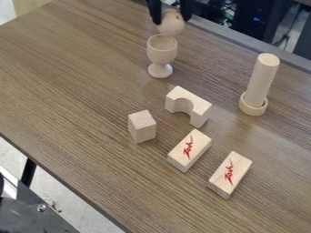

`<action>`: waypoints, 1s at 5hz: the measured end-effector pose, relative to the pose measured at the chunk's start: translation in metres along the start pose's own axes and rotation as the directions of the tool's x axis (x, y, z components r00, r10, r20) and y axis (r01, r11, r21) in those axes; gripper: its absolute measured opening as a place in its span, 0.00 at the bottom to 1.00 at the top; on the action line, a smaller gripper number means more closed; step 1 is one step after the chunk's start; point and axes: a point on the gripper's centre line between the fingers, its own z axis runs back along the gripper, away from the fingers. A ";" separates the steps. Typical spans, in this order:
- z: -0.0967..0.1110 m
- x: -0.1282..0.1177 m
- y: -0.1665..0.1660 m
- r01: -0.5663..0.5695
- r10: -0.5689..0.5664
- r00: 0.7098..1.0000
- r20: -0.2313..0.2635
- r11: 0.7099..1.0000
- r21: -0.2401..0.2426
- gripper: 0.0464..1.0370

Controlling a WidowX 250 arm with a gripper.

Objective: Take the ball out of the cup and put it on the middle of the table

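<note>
Ball [171, 23] out of the cup [162, 50], between the fingers [156, 12]

The fingers stand only as far apart as the ball is wide, one on each side, holding it up over the cup. Its lower edge meets the cup's far rim in the view; whether the two touch, I cannot tell. Just below the fingers, the stemmed wooden cup stands upright on the tabletop [67, 73], its round mouth open upward and the ball outside its bowl.

Farther from the fingers, straight down the view past the cup, an arch block [197, 103] rests with its rounded notch facing the near left. About as far off, toward the right, a low ring [253, 108] holds the foot of an upright cylinder [263, 75], most of which rises above it.

Farther still, down and slightly left of the fingers, a plain block [142, 129] stands on end. Down and slightly right lies a block with red lettering [181, 157]. Farthest from the fingers, beyond it and more to the right, lies a second lettered block [223, 182], near the first but apart.
</note>
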 end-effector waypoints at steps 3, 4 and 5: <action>-0.001 -0.032 -0.039 0.194 -0.193 0.980 0.045 0.981 -0.008 0.66; -0.012 -0.045 -0.048 0.244 -0.244 0.969 0.038 0.970 0.014 0.66; -0.035 -0.049 -0.047 0.267 -0.267 0.964 0.003 0.963 0.041 0.66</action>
